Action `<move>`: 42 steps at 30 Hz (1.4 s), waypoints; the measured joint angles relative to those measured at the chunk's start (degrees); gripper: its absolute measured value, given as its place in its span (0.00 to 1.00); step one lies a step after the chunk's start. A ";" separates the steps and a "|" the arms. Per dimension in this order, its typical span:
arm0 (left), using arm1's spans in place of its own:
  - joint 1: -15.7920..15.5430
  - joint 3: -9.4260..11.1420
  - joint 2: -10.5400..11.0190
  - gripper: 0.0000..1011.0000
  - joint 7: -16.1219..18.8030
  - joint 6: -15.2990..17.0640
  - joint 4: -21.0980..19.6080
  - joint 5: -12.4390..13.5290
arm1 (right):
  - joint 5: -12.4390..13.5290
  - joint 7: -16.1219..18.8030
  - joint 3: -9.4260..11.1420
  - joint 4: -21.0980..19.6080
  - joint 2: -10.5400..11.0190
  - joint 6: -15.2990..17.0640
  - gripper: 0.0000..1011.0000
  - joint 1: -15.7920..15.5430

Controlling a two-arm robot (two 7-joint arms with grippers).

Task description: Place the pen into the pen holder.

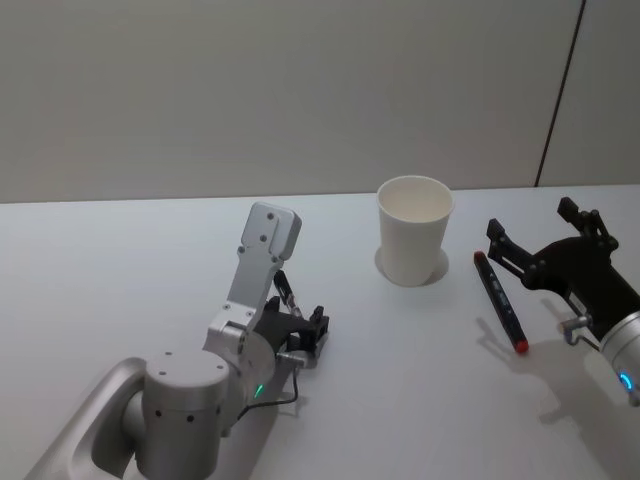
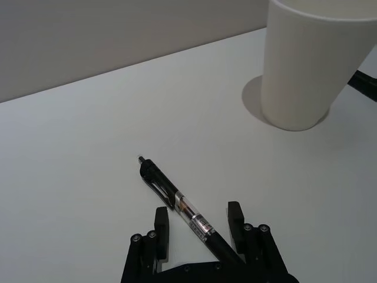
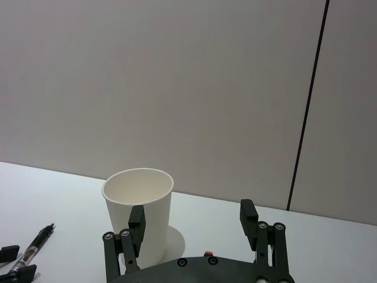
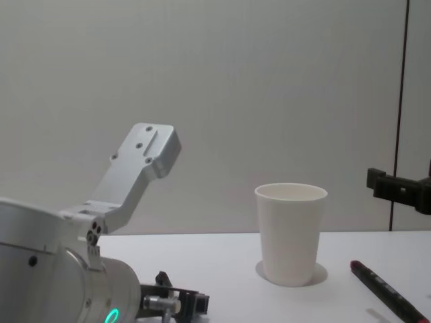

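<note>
A black click pen point(image 2: 177, 199) lies flat on the white table, and its lower half runs between the fingers of my open left gripper point(image 2: 198, 227), which is closing on it. From the head, that pen point(image 1: 285, 293) and left gripper point(image 1: 305, 330) sit left of the pen holder point(image 1: 415, 230), an upright, empty white paper cup point(image 2: 303, 65). My right gripper point(image 1: 530, 222) hovers open to the cup's right, above a black pen with red ends point(image 1: 500, 300). In the right wrist view the cup point(image 3: 138, 215) stands just beyond the open right gripper point(image 3: 192, 219).
The table point(image 1: 120, 260) ends at a plain wall close behind the cup. The left arm's grey body point(image 4: 60, 269) bulks large at the near left. The red-ended pen point(image 4: 385, 291) lies right of the cup point(image 4: 291, 232).
</note>
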 joint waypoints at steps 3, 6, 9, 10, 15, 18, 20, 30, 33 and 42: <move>0.01 0.04 0.01 0.55 -0.57 0.07 -0.19 0.56 | 0.00 0.00 0.00 0.00 0.00 0.00 1.00 0.00; 0.01 0.03 0.00 0.49 -0.74 0.16 -0.27 0.86 | 0.00 0.00 0.00 0.00 0.00 0.00 1.00 0.00; 0.01 0.00 0.01 0.40 -0.88 0.24 -0.36 1.18 | 0.00 0.00 0.00 0.00 0.00 0.00 1.00 0.00; 0.01 -0.01 0.00 0.39 -0.91 0.26 -0.38 1.24 | 0.00 0.00 0.00 0.00 0.00 0.00 1.00 0.00; 0.00 -0.05 0.00 0.21 -1.00 0.44 -0.50 1.65 | 0.00 0.00 0.00 0.00 0.00 0.00 1.00 0.00; 0.00 -0.07 0.00 0.15 -1.07 0.44 -0.56 1.79 | 0.00 0.00 0.00 0.00 0.00 0.00 1.00 0.00; 0.00 -0.08 0.00 0.12 -1.13 0.44 -0.60 1.88 | 0.00 0.00 0.00 0.00 0.00 0.00 1.00 0.00; 0.00 -0.12 0.00 0.12 -1.36 0.34 -0.73 2.10 | 0.00 0.00 0.00 0.00 0.00 0.00 1.00 0.00; 0.00 -0.16 -0.01 0.12 -1.48 0.25 -0.75 2.14 | 0.00 0.00 0.00 0.00 0.00 0.00 1.00 0.00; 0.48 -0.73 0.48 0.12 -2.14 -1.73 -1.31 1.86 | 0.00 0.00 0.00 0.00 0.00 0.00 1.00 0.00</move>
